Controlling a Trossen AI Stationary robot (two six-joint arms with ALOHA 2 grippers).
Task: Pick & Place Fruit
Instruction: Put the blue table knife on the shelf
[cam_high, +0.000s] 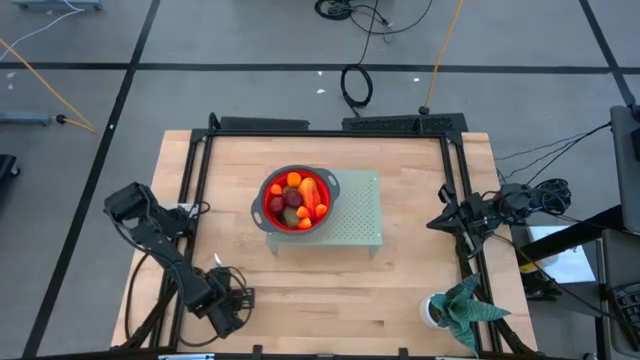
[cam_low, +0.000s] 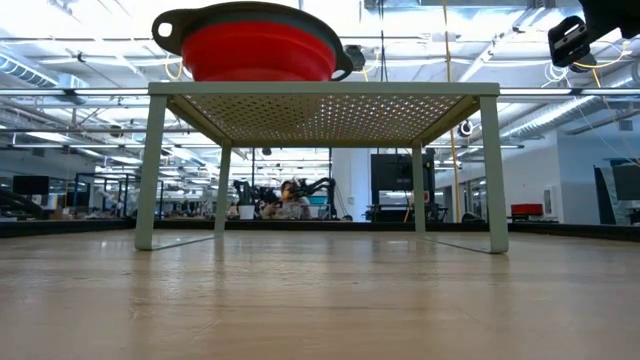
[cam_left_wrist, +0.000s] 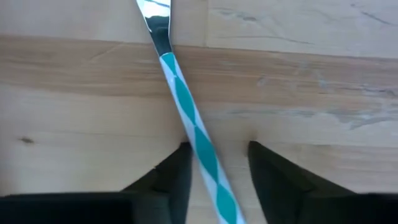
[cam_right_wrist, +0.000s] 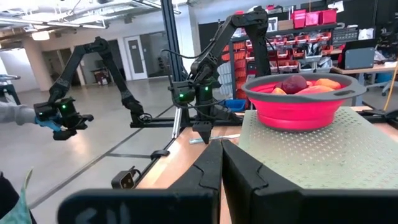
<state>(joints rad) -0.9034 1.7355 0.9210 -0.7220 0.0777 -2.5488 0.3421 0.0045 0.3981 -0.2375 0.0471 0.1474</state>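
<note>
The fruit (cam_high: 296, 199) lies in a red collapsible bowl (cam_high: 267, 204) with a grey rim: orange pieces, a longer red-orange piece, dark red round ones and a brownish-green kiwi. The bowl stands on a pale green perforated stand (cam_high: 355, 215) at the table's middle and also shows in the right wrist view (cam_right_wrist: 298, 102). My left gripper (cam_left_wrist: 217, 155) is open at the table's near left, pointing down, with its fingers on either side of a knife's teal-and-white handle (cam_left_wrist: 193, 124). My right gripper (cam_right_wrist: 221, 155) is shut and empty at the table's right edge. My left gripper comes from above, and its fingers stand across the knife's handle (cam_left_wrist: 208, 158), one on each side. The knife lies flat on the table. Whether a finger touches the handle, I cannot tell.
A green leafy plant in a white pot (cam_high: 458, 310) stands at the near right corner. A dark frame (cam_high: 195, 170) runs along the table's left, far and right sides. Bare wood (cam_high: 340, 290) lies between the stand and the near edge.
</note>
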